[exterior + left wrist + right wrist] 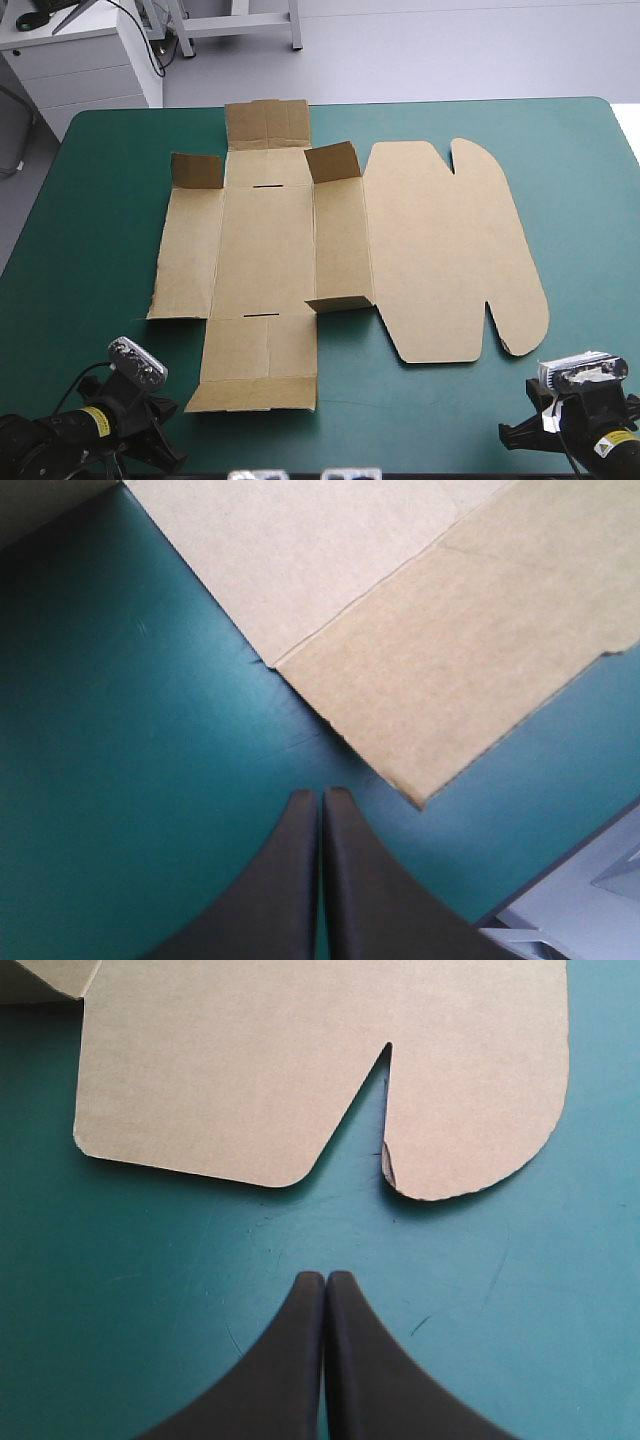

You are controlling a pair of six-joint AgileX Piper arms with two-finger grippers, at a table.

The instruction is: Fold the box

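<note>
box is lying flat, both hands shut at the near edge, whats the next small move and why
Probably open the left hand and ease it forward to the corner of the near flap, which lies just ahead of it. The box lies almost wholly flat, and both this hand and the right hand are shut on nothing.

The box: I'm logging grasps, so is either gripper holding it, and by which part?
Nothing is held. The left gripper and the right gripper are both shut and empty, short of the box, which lies untouched on the table.
</note>
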